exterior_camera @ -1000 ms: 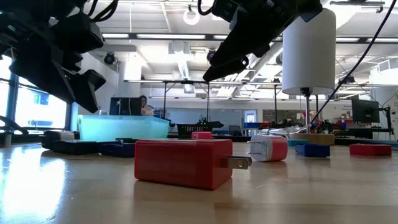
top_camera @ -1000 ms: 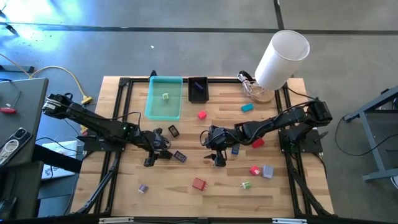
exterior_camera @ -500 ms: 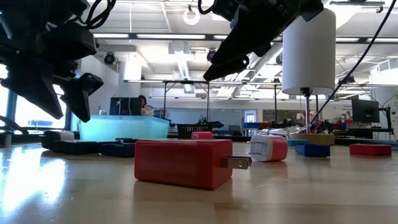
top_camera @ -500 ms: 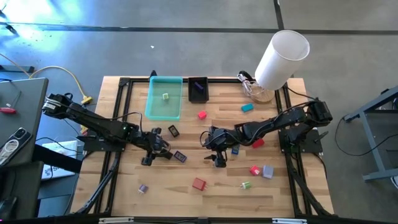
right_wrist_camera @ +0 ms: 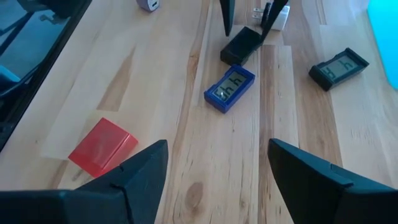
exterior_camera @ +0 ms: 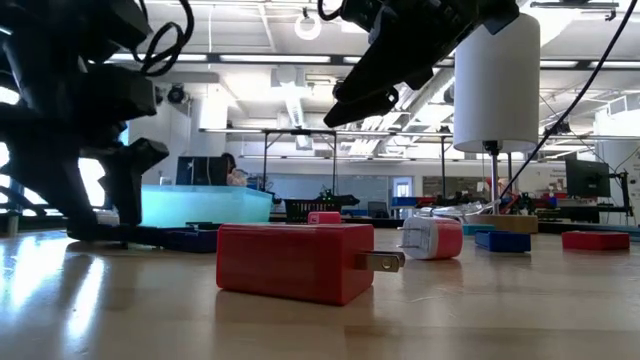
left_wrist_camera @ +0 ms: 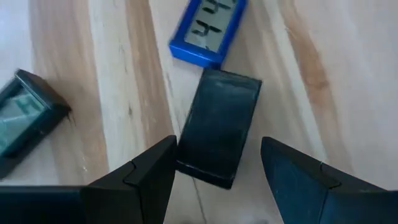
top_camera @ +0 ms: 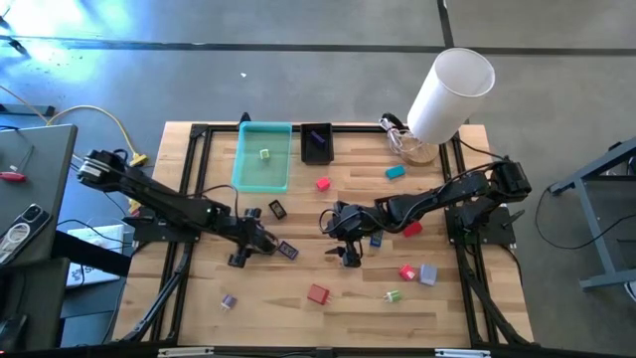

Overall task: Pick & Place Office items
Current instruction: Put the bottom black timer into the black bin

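Pale wooden planks framed by a black metal rail [top_camera: 199,131] form the table top [top_camera: 338,313], with grey concrete floor around it. At the far edge sits a translucent teal rectangular tray [top_camera: 262,156] with a small green piece [top_camera: 265,154] inside, a black open box [top_camera: 316,142] beside it, and a large white cylinder [top_camera: 450,92] towering over the far right corner.

Left gripper [left_wrist_camera: 214,174] is lowered to the table at left of centre, its fingers [left_wrist_camera: 140,180] spread wide and straddling a flat black rectangular block [left_wrist_camera: 219,127] without yet closing on it. Just beyond the block lies a blue clock-like piece with a grey display [left_wrist_camera: 208,30], and off to one side a dark grey display piece [left_wrist_camera: 25,118].

Right gripper [right_wrist_camera: 217,165] hangs above the table's middle, fingers released and holding nothing; its wrist view takes in the same blue display piece and a red plastic block [right_wrist_camera: 102,146].

Other office items are scattered over the wood: a red plug adapter [exterior_camera: 295,260] closest to the low camera, a white and red plug [exterior_camera: 432,238], a red piece [top_camera: 323,184], a teal piece [top_camera: 396,171], a red block by the right arm [top_camera: 411,229], a red and a grey-purple piece side by side [top_camera: 417,272], a small green piece [top_camera: 393,295] and a small grey piece [top_camera: 229,300] near the front left.
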Robot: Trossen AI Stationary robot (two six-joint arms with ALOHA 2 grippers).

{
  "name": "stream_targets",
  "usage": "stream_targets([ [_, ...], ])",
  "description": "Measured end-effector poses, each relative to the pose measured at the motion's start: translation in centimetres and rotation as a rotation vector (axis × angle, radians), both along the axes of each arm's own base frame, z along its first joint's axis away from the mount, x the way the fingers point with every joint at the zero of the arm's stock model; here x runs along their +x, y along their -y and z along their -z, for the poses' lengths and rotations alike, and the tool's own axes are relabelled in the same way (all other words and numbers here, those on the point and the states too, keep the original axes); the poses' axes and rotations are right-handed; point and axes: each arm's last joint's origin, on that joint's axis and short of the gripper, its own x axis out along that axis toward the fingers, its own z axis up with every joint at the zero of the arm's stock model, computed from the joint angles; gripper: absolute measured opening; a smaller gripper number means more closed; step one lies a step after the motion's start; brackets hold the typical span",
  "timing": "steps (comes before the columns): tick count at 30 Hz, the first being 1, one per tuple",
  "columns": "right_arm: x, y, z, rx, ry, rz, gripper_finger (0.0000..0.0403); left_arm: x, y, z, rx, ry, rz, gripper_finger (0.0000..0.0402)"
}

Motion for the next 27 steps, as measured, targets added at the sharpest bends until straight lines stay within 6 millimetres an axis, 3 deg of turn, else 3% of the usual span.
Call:
stream_targets([
  [9,0.1,0.0,-0.1,0.002,0.012,0.000,0.0266,0.9,0.2,1.8,0.041,-0.037,0.021,0.0224],
  [20,0.1,0.0,-0.1,0.003,0.020,0.000,0.0266,1.1,0.3,1.7,0.038,-0.017,0.019,0.0222],
  [27,0.1,0.0,-0.1,0.003,0.021,0.000,0.0266,1.0,0.3,1.7,0.033,-0.018,0.022,0.0173],
])
